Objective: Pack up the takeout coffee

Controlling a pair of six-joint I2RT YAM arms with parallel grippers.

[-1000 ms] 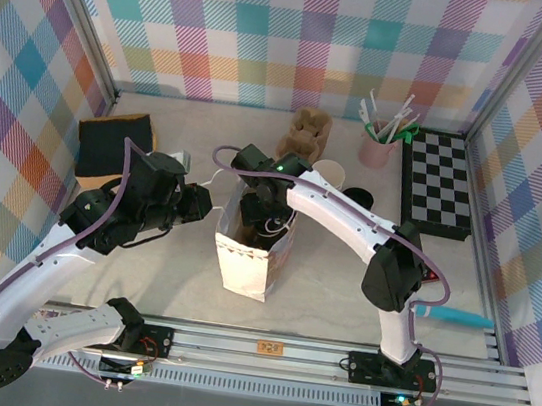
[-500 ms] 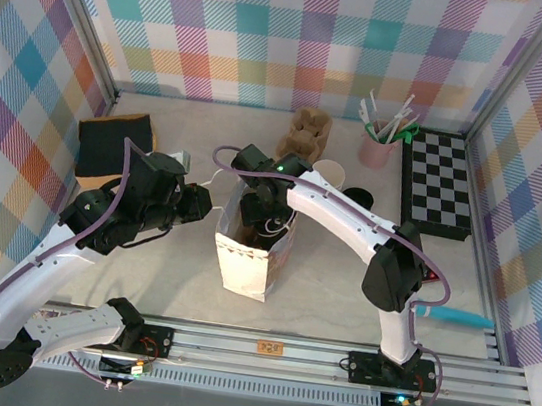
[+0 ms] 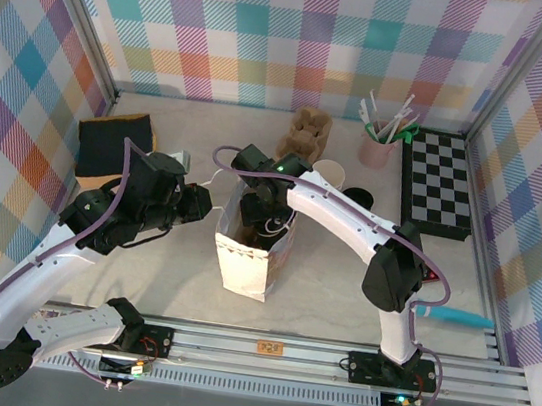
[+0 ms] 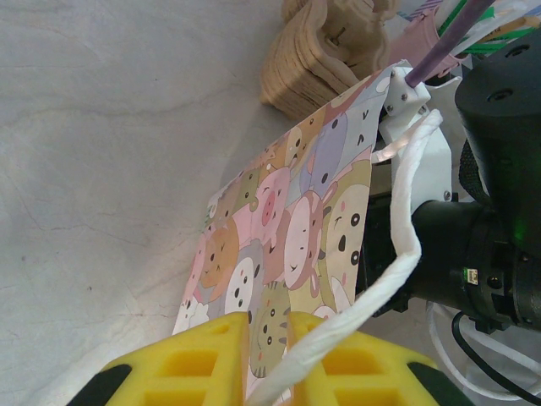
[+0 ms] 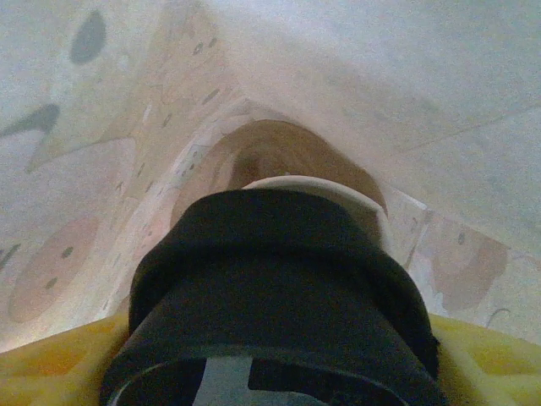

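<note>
Because the takeout coffee [image 5: 270,279] is a thin paper cup under a pressed-on black lid [image 5: 279,245], I'd judge it light, easy to crush and quick to spill if tipped. A gentle squeeze across the body just under the lid, keeping it upright, looks the safest hold. The right gripper [image 5: 270,359] has it much that way, with a yellow finger [image 5: 51,359] on either side of the cup, clamped around it. Cup and fingers are down inside the paper bag [image 3: 243,260], whose pale walls close in ahead of the fingers. Whether the cup touches the bag's floor I cannot tell. From above, the right arm arches over and its wrist dips straight into the bag's mouth. The left gripper [image 4: 266,359] is pinched on the bag's white handle, off to the side of the bag.
</note>
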